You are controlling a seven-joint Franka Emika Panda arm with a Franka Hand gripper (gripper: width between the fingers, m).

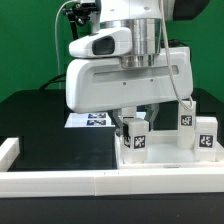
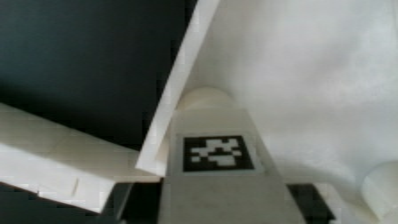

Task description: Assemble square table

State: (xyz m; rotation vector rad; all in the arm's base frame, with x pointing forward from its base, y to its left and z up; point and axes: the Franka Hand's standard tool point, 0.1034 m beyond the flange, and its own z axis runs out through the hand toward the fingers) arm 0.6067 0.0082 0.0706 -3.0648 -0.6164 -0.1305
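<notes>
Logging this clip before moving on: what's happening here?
The Franka arm is down over the large white square plastic panel near the white L-shaped rail. Its gripper straddles a short white tagged leg standing on the panel. Whether the fingers grip it yet isn't clear. Other tagged legs stand nearby.

Arm (image 1: 125, 70) lowered, wrist vertical, fingers (image 2: 135, 200) pointing down

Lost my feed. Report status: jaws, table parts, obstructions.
Gripper low over the tabletop panel, jaws straddling a tagged leg, grip unconfirmed. Three more legs upright on the panel. L-shaped rail alongside the panel, not blocking.
</notes>
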